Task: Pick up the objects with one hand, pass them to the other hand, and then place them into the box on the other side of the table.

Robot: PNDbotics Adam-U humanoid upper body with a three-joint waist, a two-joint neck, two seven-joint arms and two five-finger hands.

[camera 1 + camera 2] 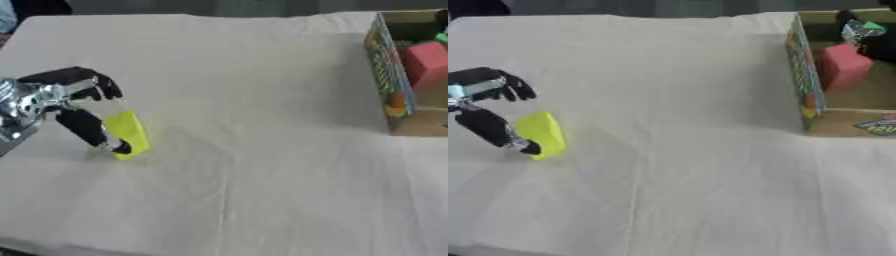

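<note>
Bench (262, 150) cloth is carrying the box (385, 75) far across from the left robot hand (74, 100), whose fingers are curling around a yellow block (127, 132). Pickup seems underway; next comes lifting and passing. Right robot hand (872, 37) is hovering in the box, fingers unclear.

A table (262, 150) draped in a creased white cloth (227, 60) carries everything. A yellow block (128, 133) rests on the cloth near the left edge, tilted. A cardboard box (807, 85) sits at the far right corner, well apart from the block.
</note>
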